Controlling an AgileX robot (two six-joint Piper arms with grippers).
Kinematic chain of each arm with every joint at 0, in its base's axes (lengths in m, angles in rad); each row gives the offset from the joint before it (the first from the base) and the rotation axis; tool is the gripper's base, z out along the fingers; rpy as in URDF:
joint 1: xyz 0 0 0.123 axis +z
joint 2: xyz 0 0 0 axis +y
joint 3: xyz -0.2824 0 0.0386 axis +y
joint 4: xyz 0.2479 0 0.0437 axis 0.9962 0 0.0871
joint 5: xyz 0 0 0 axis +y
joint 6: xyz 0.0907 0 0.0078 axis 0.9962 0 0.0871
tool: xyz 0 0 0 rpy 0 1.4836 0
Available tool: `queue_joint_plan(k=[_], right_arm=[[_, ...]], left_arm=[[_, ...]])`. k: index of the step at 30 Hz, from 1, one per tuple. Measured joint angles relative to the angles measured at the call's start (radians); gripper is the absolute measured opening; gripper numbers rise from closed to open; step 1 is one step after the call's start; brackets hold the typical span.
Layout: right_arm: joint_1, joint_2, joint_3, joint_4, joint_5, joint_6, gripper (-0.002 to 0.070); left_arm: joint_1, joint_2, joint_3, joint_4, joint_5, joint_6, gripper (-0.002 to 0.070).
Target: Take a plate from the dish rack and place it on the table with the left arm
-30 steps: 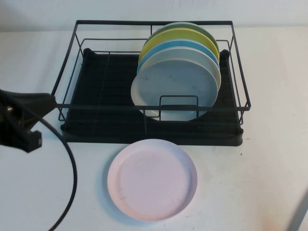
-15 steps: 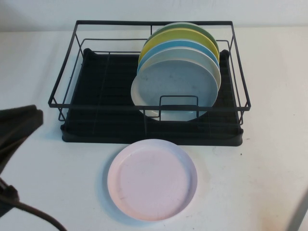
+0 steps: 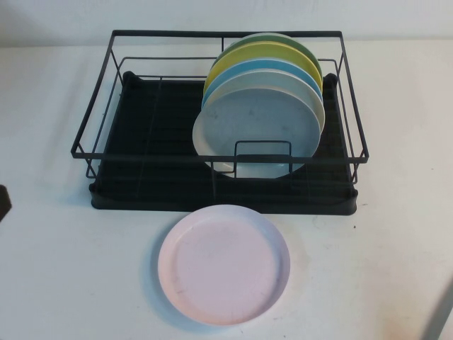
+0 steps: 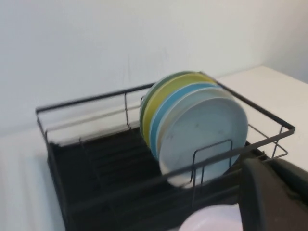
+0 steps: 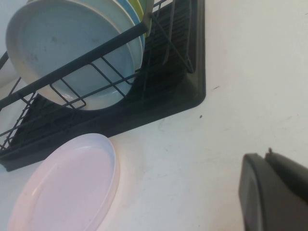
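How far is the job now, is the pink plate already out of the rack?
Yes. The pink plate lies flat on the table, in front of the dish rack. The left gripper and right gripper hold nothing visible. Nothing appears left.

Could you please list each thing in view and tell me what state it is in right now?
Pink plate: lying flat on the table, in front of the dish rack, nothing holding it.
Dish rack: on the table, holding five plates.
Grey-blue plate: standing on edge, frontmost in the rack.
Pale grey plate, light blue plate, yellow plate, green plate: standing on edge behind it.
Left hand: near the rack, holding nothing.
Right hand: over bare table.
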Motion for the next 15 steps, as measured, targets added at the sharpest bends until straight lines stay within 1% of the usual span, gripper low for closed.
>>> queue_joint_plan(k=[2,7,9,11,15], right_arm=[[0.000,0.000,0.000,0.000,0.000,0.000,-0.0020],[0.000,0.000,0.000,0.000,0.000,0.000,-0.0020],[0.000,0.000,0.000,0.000,0.000,0.000,-0.0020],[0.000,0.000,0.000,0.000,0.000,0.000,-0.0020],[0.000,0.000,0.000,0.000,0.000,0.000,-0.0020]], left_arm=[[0.000,-0.010,0.029,0.088,-0.024,-0.141,-0.0001],[-0.011,-0.074,0.166,0.476,-0.094,-0.674,-0.0001],[-0.034,-0.130,0.242,0.597,-0.129,-0.817,-0.0001],[-0.069,-0.197,0.316,0.687,-0.198,-0.887,-0.0001],[-0.154,-0.362,0.469,0.831,-0.367,-0.917,-0.0001]])
